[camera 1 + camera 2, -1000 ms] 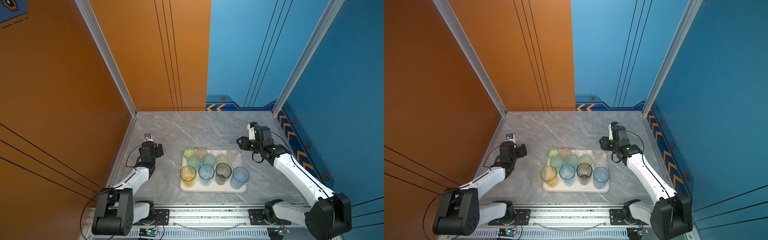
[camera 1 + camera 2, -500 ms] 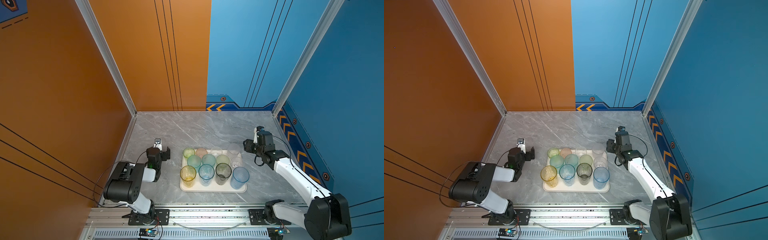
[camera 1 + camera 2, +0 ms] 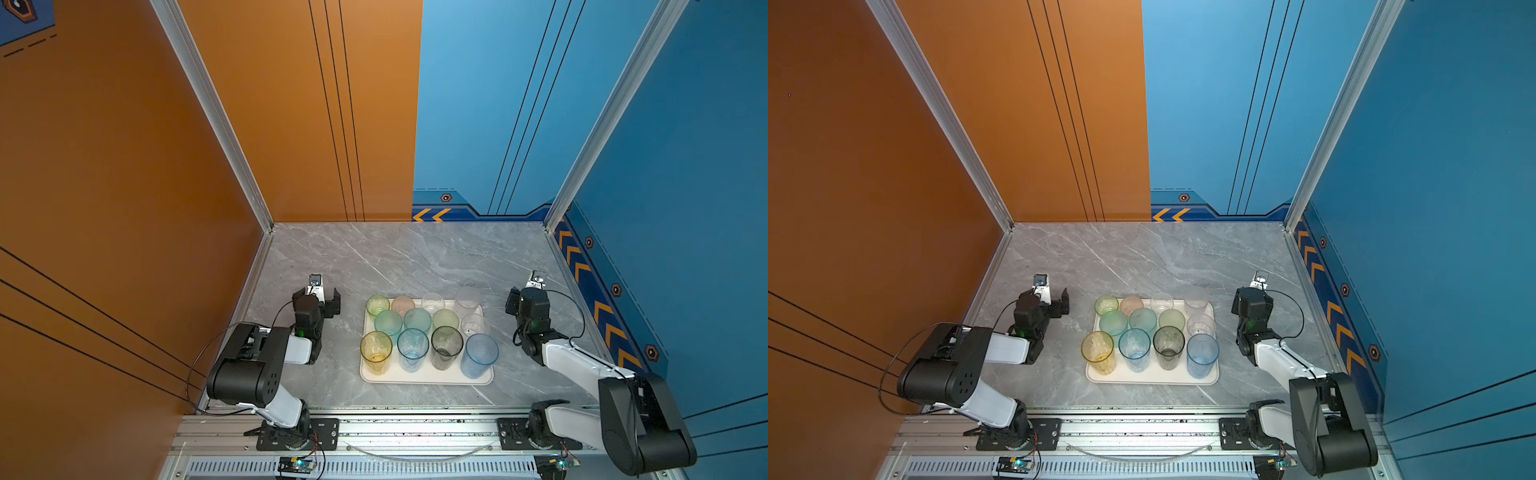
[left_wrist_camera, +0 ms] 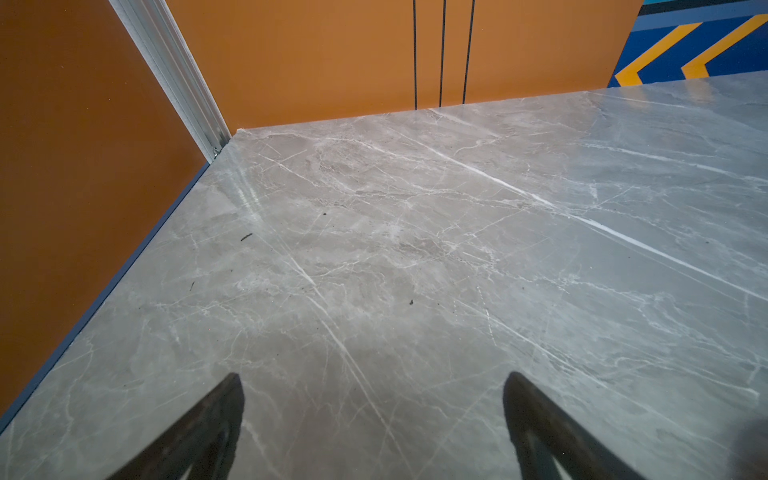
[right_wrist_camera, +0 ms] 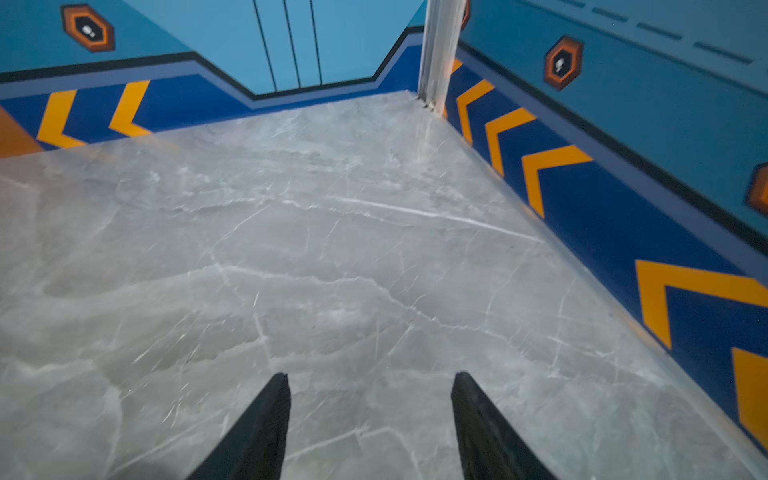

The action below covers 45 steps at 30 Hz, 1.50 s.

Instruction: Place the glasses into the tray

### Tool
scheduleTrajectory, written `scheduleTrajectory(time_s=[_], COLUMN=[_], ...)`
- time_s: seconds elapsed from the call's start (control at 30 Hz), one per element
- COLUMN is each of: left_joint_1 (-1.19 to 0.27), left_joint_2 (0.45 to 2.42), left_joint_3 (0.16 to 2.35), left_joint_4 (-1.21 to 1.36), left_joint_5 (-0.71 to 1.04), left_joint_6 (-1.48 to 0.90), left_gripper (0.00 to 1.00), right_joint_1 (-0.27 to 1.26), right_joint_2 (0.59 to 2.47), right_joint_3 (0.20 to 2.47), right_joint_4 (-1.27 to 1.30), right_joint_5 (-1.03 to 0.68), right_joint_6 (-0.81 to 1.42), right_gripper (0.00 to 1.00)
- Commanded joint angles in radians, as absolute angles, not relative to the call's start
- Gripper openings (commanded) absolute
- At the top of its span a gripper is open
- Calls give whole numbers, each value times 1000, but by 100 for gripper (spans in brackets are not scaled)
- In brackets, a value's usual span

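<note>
The cream tray (image 3: 426, 377) (image 3: 1152, 380) lies at the front middle of the marble table. Several tinted glasses stand upright in it, among them a yellow one (image 3: 376, 351), a smoky grey one (image 3: 446, 345) and a tall blue one (image 3: 479, 354). A clear glass (image 3: 467, 301) stands at the tray's far right corner. My left gripper (image 3: 318, 296) (image 3: 1044, 297) (image 4: 374, 378) hovers left of the tray, open and empty. Right of the tray, my right gripper (image 3: 525, 293) (image 3: 1252, 295) (image 5: 372, 376) is also open with nothing between its fingers. Both wrist views show bare marble and the walls beyond.
The orange wall (image 3: 166, 208) runs close along the left arm's side. A blue wall with orange chevrons (image 3: 602, 316) borders the right arm. Bare marble table (image 3: 395, 257) stretches behind the tray to the back wall.
The left arm folded back and its gripper settled left of the tray, jaws wider. The right gripper drew back from the tray's far right corner toward the right wall, jaws widening.
</note>
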<state>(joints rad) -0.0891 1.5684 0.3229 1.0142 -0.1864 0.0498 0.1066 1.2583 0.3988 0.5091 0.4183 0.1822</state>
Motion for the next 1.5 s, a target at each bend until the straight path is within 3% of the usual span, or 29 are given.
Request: scheduleTrajectory(time_s=[0.0, 0.5, 0.57, 0.7, 0.73, 0.77, 0.8, 1.47], left_joint_1=[-89, -84, -81, -78, -77, -75, -75, -80], left_joint_2=[1568, 1570, 1570, 1570, 1569, 1570, 1570, 1567], left_joint_3=[326, 335, 339, 343, 345, 346, 346, 345], left_joint_4=[1037, 1022, 1013, 1005, 1001, 1000, 997, 997], left_joint_5=[-201, -193, -188, -186, -183, -181, -180, -202], left_joint_6=[66, 64, 61, 59, 59, 58, 58, 54], left_gripper=[98, 98, 98, 98, 98, 98, 98, 98], right_joint_1=[81, 38, 58, 64, 61, 61, 64, 63], right_joint_2=[1318, 1513, 1556, 1548, 1540, 1545, 1553, 1549], right_joint_3=[357, 367, 337, 356, 360, 357, 353, 354], right_joint_4=[751, 881, 994, 944, 921, 935, 959, 948], right_joint_5=[481, 274, 266, 290, 285, 287, 289, 288], right_joint_6=[127, 105, 70, 74, 76, 77, 73, 73], right_gripper=[61, 62, 62, 63, 66, 95, 100, 100])
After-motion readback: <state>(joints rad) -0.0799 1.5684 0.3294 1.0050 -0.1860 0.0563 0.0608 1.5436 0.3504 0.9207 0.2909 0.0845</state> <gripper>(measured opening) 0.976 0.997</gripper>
